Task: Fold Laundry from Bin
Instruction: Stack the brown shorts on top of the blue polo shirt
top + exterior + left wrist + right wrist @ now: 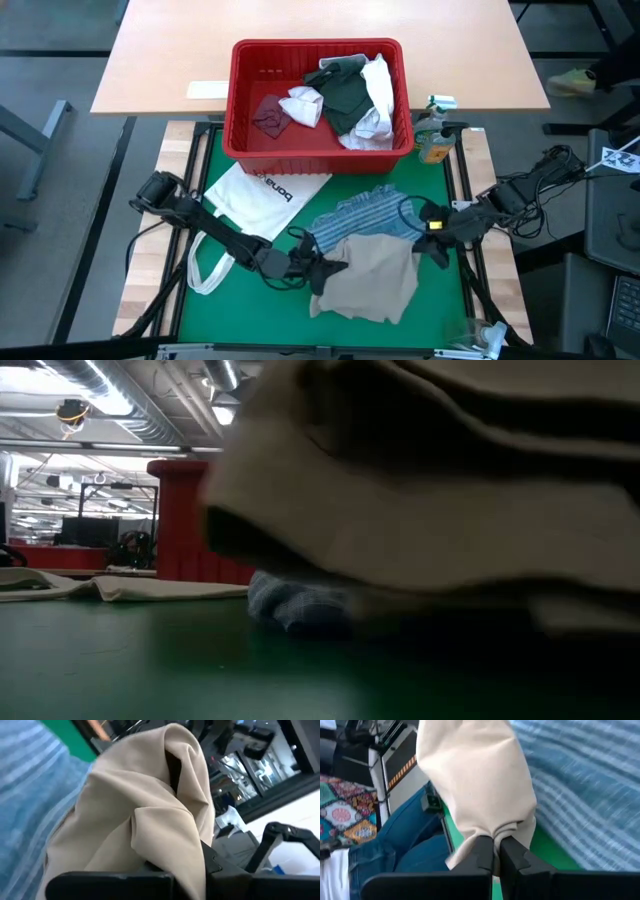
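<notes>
The tan shirt is held up above the near middle of the green mat, in front of the blue-striped cloth. My left gripper is shut on the shirt's left side and my right gripper on its right side. In the low view the tan shirt is raised above the mat, with the blue-striped cloth lying behind it. The red bin stands at the far edge and holds a dark green-grey top, white pieces and a maroon piece. My left gripper pinches a bunched fold of the tan shirt's left edge between its two fingers, coming nearly level from the table's left. The cloth bulges out beyond the fingers in several layers. My right gripper pinches a gathered bunch of the tan shirt's right edge between its two fingers, slanting down from the table's right. The cloth rises away from the fingertips in loose folds, lifted off the mat there.
A white tote bag with black lettering lies on the mat's left part, its straps trailing toward the near edge. A bottle stands just right of the bin. A person's jeans show beside the table's near side.
</notes>
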Robot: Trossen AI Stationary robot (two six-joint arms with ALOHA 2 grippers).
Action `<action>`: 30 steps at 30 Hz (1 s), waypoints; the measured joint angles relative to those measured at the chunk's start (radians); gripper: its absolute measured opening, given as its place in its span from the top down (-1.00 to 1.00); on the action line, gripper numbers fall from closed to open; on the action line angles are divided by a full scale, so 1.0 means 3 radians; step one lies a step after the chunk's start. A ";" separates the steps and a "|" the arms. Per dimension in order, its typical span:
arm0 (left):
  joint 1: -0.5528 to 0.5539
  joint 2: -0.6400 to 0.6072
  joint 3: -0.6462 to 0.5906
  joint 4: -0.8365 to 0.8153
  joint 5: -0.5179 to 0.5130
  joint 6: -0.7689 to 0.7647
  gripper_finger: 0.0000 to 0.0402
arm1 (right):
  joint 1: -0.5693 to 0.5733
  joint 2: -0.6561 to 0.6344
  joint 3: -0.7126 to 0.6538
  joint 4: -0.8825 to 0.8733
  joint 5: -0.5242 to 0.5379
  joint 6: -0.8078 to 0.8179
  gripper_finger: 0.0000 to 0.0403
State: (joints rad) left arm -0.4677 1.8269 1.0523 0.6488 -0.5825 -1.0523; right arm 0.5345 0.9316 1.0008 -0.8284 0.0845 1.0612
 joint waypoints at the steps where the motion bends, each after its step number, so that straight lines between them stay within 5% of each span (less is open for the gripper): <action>1: 0.0016 0.0022 0.0007 0.0011 0.0024 -0.0037 0.95 | -0.0046 -0.0002 0.0000 0.0000 -0.0001 -0.0015 0.97; 11: 0.0216 0.0044 0.0103 -0.0104 0.0191 0.0212 0.93 | -0.0790 0.0067 0.0003 -0.0374 -0.0025 -0.0682 0.97; 17: 0.0293 0.0044 0.0103 -0.0782 -0.0201 -0.0069 0.93 | -0.1199 0.0145 0.0003 -0.0672 0.0050 -0.1057 0.96; 30: 0.0608 0.0044 0.0102 -0.1378 -0.0345 -0.0216 0.83 | -0.1752 0.0900 0.0003 -0.0519 0.0772 -0.2068 0.94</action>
State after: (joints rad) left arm -0.2853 1.8400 1.0828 0.2354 -0.6861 -1.1172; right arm 0.0087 1.2016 1.0016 -0.9841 0.3162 0.4409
